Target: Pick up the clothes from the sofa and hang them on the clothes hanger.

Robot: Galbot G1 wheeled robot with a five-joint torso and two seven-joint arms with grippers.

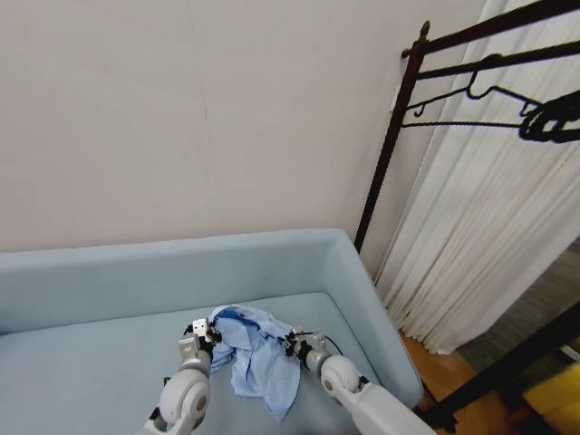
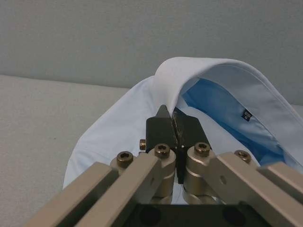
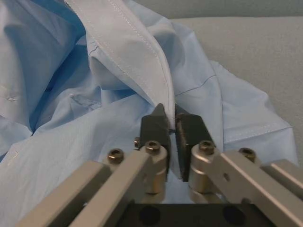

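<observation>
A light blue shirt lies crumpled on the pale blue sofa, near its right end. My left gripper is at the shirt's left side, shut on the collar edge; the black pads pinch the fabric. At the shirt's right side my right gripper is shut on the collar edge, with cloth caught between its pads. The dark wooden clothes rack stands behind the sofa's right end, and a black hanger hangs from its bar.
The sofa's backrest and right armrest enclose the seat. A plain wall rises behind. White curtains hang at the right, next to the rack. A dark bar crosses the lower right over wooden floor.
</observation>
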